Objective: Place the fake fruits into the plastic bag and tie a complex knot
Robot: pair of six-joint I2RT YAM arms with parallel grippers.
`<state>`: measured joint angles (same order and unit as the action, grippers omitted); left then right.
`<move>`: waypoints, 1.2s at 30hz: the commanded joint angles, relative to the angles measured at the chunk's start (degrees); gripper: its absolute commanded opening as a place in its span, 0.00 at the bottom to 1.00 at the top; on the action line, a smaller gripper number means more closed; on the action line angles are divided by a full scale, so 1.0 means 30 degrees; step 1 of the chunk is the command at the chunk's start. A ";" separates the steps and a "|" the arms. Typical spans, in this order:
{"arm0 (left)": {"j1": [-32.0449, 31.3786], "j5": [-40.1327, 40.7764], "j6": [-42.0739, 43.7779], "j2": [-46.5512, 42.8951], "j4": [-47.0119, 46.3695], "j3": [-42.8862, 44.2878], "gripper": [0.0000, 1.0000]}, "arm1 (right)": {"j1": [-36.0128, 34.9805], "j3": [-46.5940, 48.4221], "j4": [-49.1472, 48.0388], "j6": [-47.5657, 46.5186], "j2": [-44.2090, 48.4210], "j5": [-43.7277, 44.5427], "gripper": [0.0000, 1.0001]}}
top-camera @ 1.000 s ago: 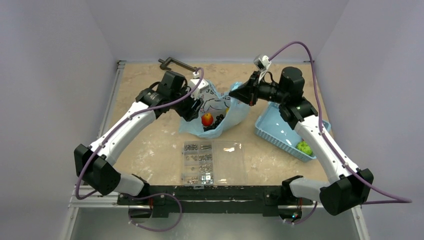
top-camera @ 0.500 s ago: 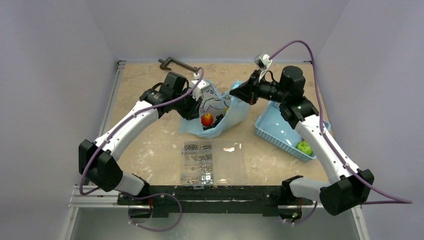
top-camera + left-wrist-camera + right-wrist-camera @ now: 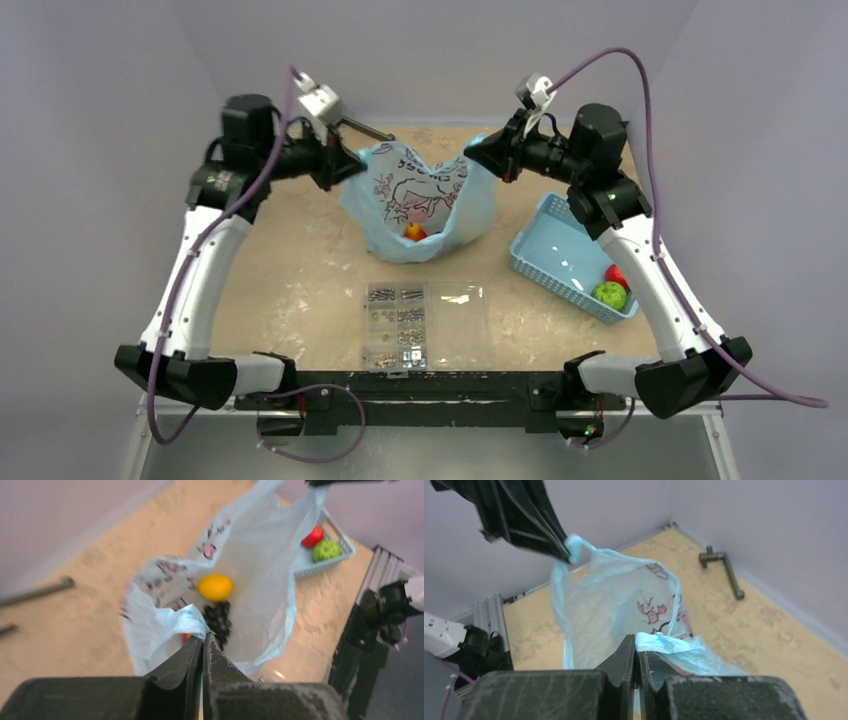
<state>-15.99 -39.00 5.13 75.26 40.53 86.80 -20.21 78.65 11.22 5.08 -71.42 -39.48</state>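
The bag (image 3: 440, 215) is held spread over the bench (image 3: 300, 270). One handle is pinched in the closed left end effector (image 3: 348, 167), the other in the closed right end effector (image 3: 472, 155). A lemon (image 3: 215, 587) and grapes (image 3: 218, 620) are seen inside. If it is stretched wider, the thin plastic could be torn or pulled free, and the fruit spilled.

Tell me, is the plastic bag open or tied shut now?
Open, not tied. The plastic bag is spread between both arms' jaws, each shut on one handle; through its mouth the lemon and grape bunch show inside.
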 commanded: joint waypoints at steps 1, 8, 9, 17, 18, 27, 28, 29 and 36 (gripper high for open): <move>0.2555 -0.5594 -0.0326 -0.0425 -0.0979 0.4496 0.00 | -0.0020 0.3587 -0.0366 -0.1045 -0.0728 0.0758 0.00; 0.4381 -0.6342 -0.2364 -0.1302 -0.3880 0.1578 0.00 | -0.0015 0.2073 -0.0631 -0.1442 0.0387 0.2765 0.00; 0.4815 -0.6409 -0.2442 -0.1413 -0.4306 0.0587 0.00 | -0.0030 0.1474 -0.0631 -0.1560 0.0532 0.2886 0.00; 0.7756 -0.4469 -0.2144 0.0339 -0.3662 -0.1359 0.00 | -0.0055 -0.0959 -0.0574 -0.3042 0.0412 0.1677 0.00; 0.7845 -0.5168 -0.1816 0.0568 -0.3165 -0.0933 0.00 | -0.0060 -0.0721 -0.0749 -0.3016 0.0312 0.1413 0.00; 0.7874 -0.5995 0.0334 0.0956 -0.2132 0.4837 0.89 | -0.0605 0.0731 -0.2188 -0.3678 -0.0353 -0.1204 0.00; 0.7816 -0.6527 0.0557 0.1030 -0.2447 0.5118 0.94 | -0.0726 0.0699 -0.2139 -0.4037 -0.0300 -0.1221 0.00; 0.7548 -0.7040 0.0618 0.1065 -0.2936 0.5285 0.97 | -0.0837 0.0702 -0.2087 -0.4411 -0.0217 -0.1252 0.00; 0.2373 -0.7877 0.2509 0.1848 -0.3700 0.5826 1.00 | -0.1657 0.0679 -0.1279 -0.6763 0.0261 -0.1161 0.00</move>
<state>-1.96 -58.63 8.80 78.87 32.86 103.77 -24.01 78.67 7.81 -9.56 -72.82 -41.78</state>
